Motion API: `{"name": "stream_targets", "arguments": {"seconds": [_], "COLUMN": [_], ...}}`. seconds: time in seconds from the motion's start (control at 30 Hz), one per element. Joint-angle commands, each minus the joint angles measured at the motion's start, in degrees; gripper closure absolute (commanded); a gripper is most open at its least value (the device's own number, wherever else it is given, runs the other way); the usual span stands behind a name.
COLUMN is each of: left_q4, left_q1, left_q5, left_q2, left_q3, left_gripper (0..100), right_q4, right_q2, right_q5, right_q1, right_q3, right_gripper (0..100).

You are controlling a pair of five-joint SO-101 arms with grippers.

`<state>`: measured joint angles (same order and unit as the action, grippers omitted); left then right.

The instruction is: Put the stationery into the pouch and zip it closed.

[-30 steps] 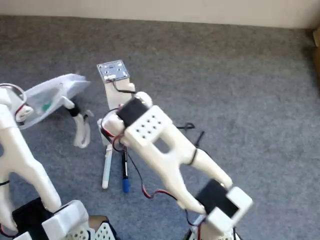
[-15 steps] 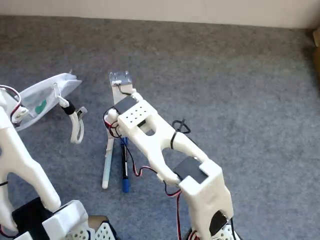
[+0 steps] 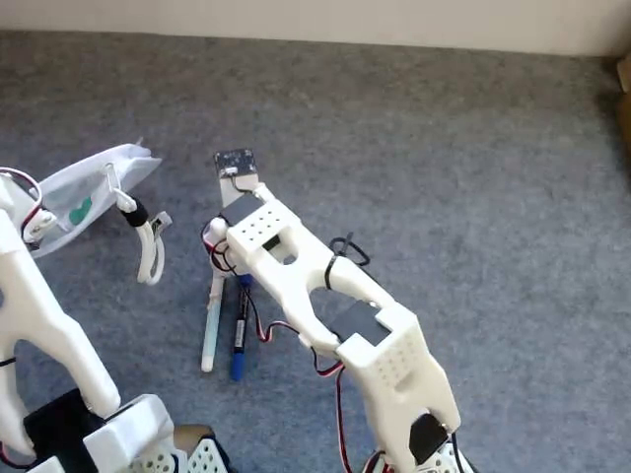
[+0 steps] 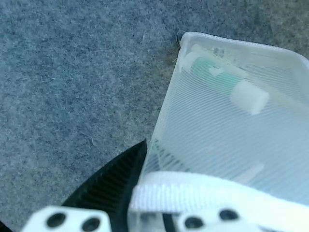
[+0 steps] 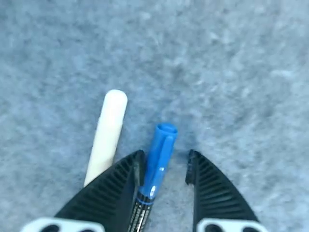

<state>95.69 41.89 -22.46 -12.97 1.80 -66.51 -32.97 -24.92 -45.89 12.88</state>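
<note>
Currently, the step in hand is pickup of the next stationery item; loading is only partly done and zipping has not begun.

The grey carpeted surface carries everything. The right arm reaches from the near edge toward the middle of its left half. The left arm stands at the left edge.

The pouch is raised off the carpet near the left edge, and the left gripper is clamped on its rim. A green-and-white item already lies inside, visible through the translucent wall.

The right gripper is lowered to the carpet with its jaws spread and nothing gripped. The blue pen lies between them, touching one jaw and apart from the other. The white pen lies just beside the blue pen, outside the jaws, roughly parallel to it. Both pens lie in the left half of the surface, toward the near edge.

The next move calls for closing the jaws squarely on the blue pen alone, without catching the white pen. A lift and a carry to the pouch mouth would follow. Which way that mouth faces cannot be told.
</note>
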Motion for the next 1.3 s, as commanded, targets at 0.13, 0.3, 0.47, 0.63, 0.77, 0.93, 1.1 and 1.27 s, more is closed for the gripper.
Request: {"name": "stream_targets", "arguments": {"seconds": [0.13, 0.3, 0.47, 0.63, 0.77, 0.93, 1.1, 1.27], "left_q4": [-0.18, -0.18, 0.18, 0.26, 0.18, 0.26, 0.26, 0.26], "left_q1": [-0.13, -0.13, -0.13, -1.89, -5.32, -8.57, -12.18, -15.16], "left_q5": [-0.70, -0.70, -0.70, -0.70, -0.62, -0.79, -0.88, -0.88], "left_q2": [0.31, 0.31, 0.22, -0.04, -0.13, -0.13, -0.13, -0.13], "left_q3": [0.13, -0.04, -0.04, -0.13, -1.54, -1.63, -1.45, -1.45], "left_gripper": [99, 99, 99, 99, 99, 99, 99, 99], "right_q4": [-1.10, -8.40, -19.91, -29.05, -34.24, -34.51, -34.51, -34.51], "right_q2": [0.92, 0.92, 0.84, 0.84, 0.84, 0.92, 4.26, 11.47], "right_q5": [-0.18, 6.07, 6.33, 6.42, 6.42, 6.42, 6.42, 6.42], "right_q1": [0.48, 0.48, 0.84, 0.84, 0.84, 1.80, 3.65, 4.88], "right_q3": [2.24, 7.60, 17.01, 24.22, 29.23, 31.78, 31.52, 29.41], "right_gripper": [98.9, 99.4, 99.4, 99.4, 99.4, 99.4, 99.4, 99.4]}}
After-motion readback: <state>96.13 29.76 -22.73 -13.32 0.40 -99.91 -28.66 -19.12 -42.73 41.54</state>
